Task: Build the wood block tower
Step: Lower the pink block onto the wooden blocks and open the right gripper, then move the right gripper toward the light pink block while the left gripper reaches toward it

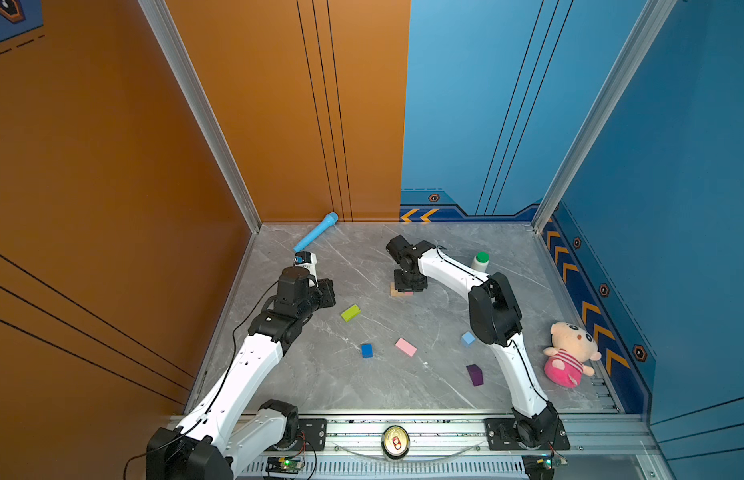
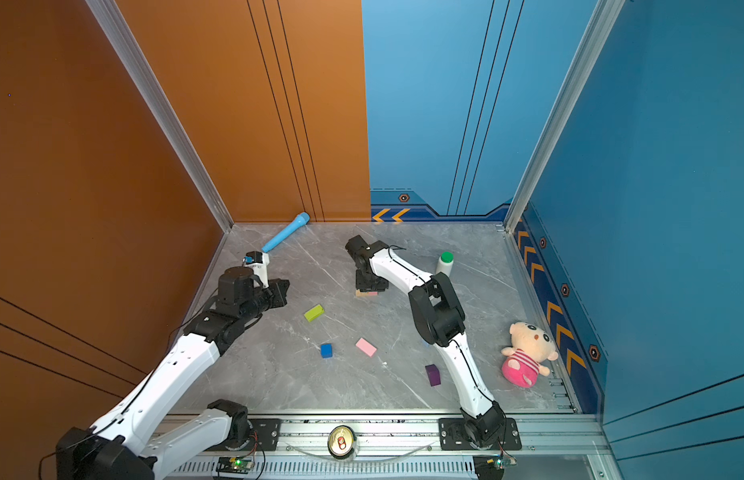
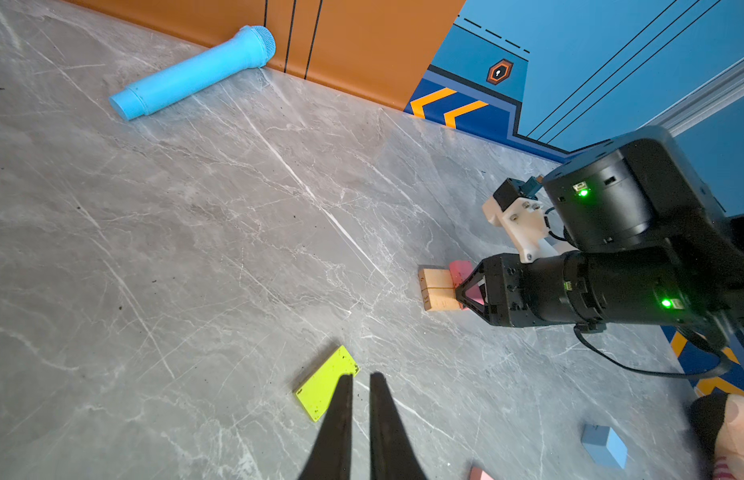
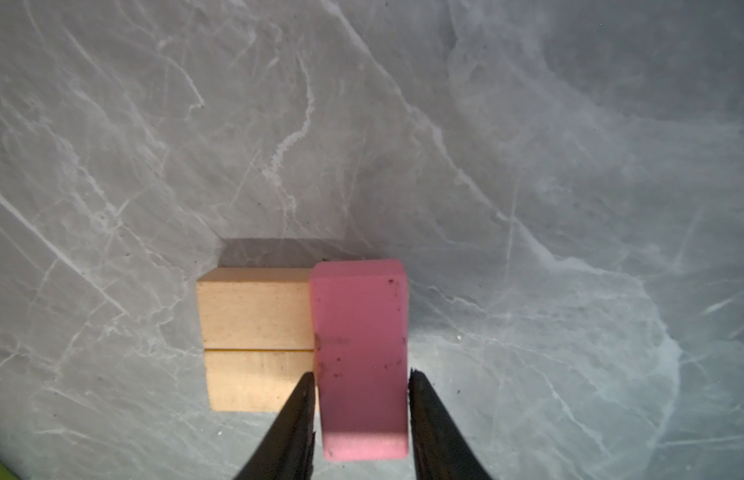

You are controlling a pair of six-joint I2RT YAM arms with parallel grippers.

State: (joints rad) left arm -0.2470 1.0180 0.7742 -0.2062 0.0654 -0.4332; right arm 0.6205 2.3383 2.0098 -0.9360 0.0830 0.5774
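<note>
1. The tower (image 1: 396,291) is barely begun. Its base is down: two tan bars (image 4: 254,307) lie side by side with their long faces touching, on the grey table (image 1: 403,390), near the middle and towards the back.
2. The right gripper (image 4: 362,373) hangs straight over one end of that pair with a pink bar (image 4: 359,359) between its fingers, turned crosswise to the tan bars. The fingers stand just beside the bar's long sides. Whether they pinch it or have let go I cannot tell (nor whether the bar rests on the tan bars or floats just above them).
3. The left gripper (image 3: 362,375) is all but closed, with only a slit between its fingers, and holds nothing. It hovers near the lime-green bar (image 3: 326,382) without visibly touching it.
4. Loose on the table, each apart from the others, lie the second pink bar (image 1: 405,347), the dark-blue cube (image 1: 366,350), the light-blue cube (image 1: 468,338) and the dark-purple peaked block (image 1: 475,375).
5. By my reckoning, one layer is finished and the second is half placed. That leaves the second pink bar, both cubes, the lime-green bar and the purple roof piece to stack.
</note>
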